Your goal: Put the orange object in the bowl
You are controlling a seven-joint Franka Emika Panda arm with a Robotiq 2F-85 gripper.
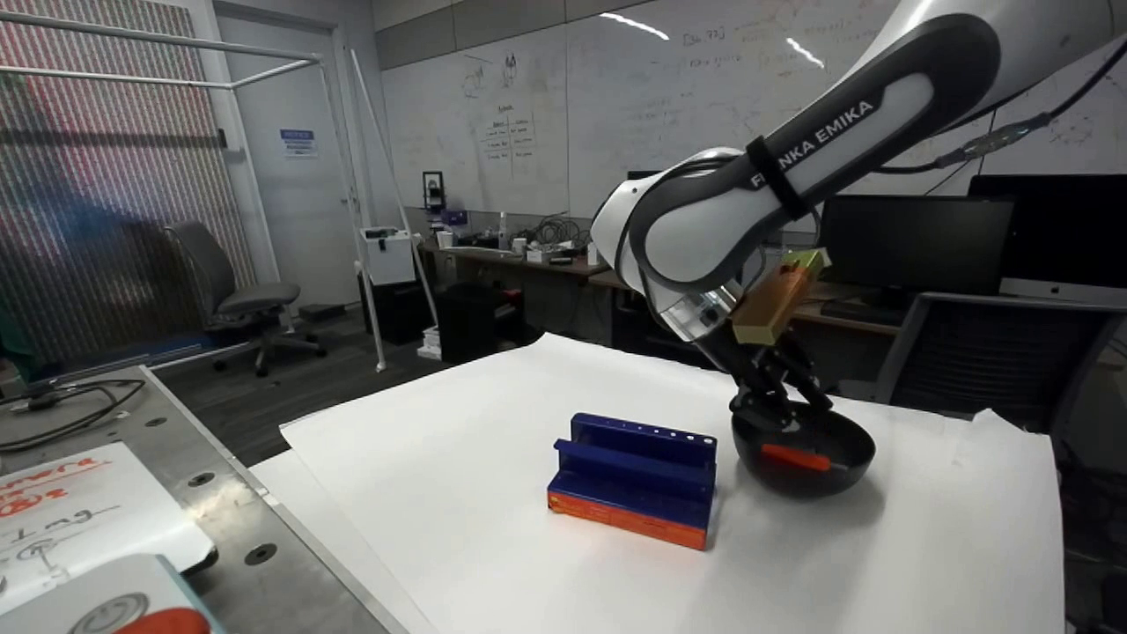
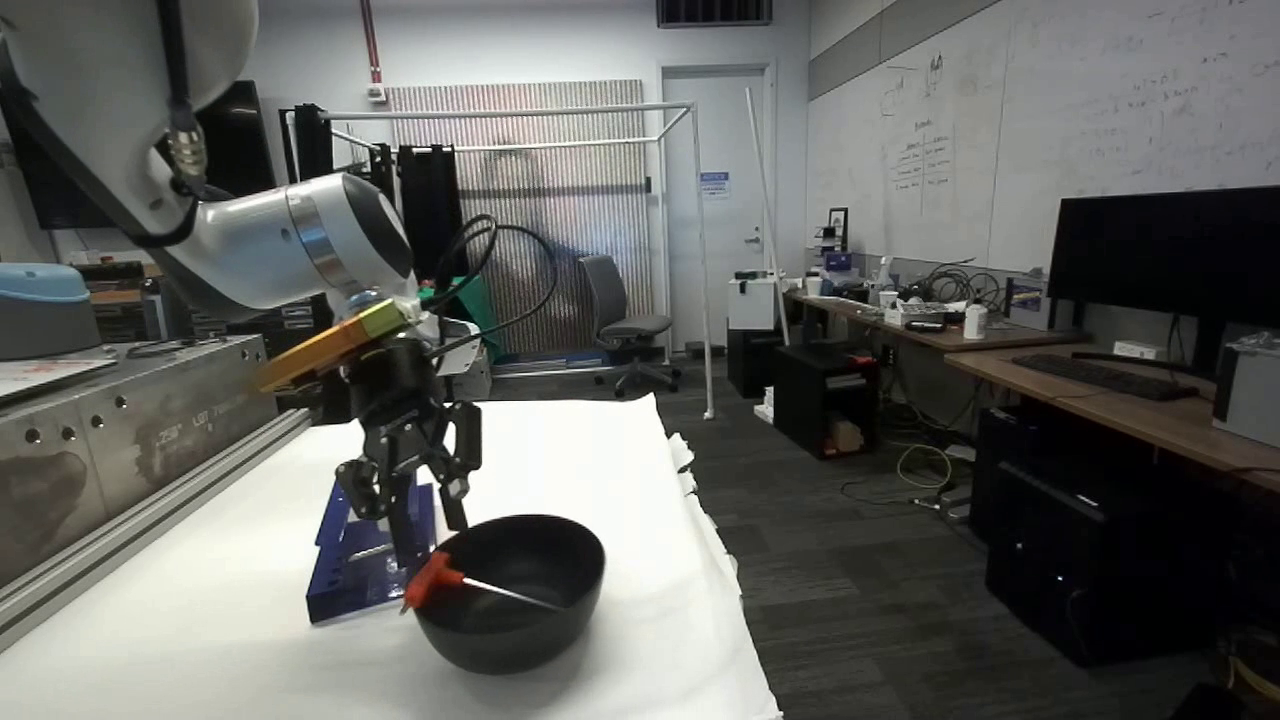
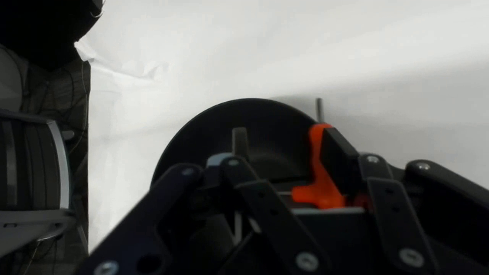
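Note:
The orange object is a T-handled tool with an orange-red handle (image 1: 795,457) and a thin metal shaft. In an exterior view its handle (image 2: 432,580) lies across the rim of the glossy black bowl (image 2: 505,645), with the shaft reaching inside. The bowl (image 1: 797,482) stands upright on the white table cover. My gripper (image 2: 432,540) is pointed down just above the handle and rim. In the wrist view my gripper (image 3: 286,152) has its fingers apart, over the bowl (image 3: 191,141). The handle (image 3: 319,187) shows beside the right finger, which partly hides it; contact cannot be told.
A blue ridged block with an orange-red base (image 1: 634,480) stands close beside the bowl; it also shows behind the gripper in an exterior view (image 2: 350,570). A metal bench (image 1: 264,555) borders the white-covered table (image 1: 423,502). A chair (image 1: 995,361) stands beyond the far edge.

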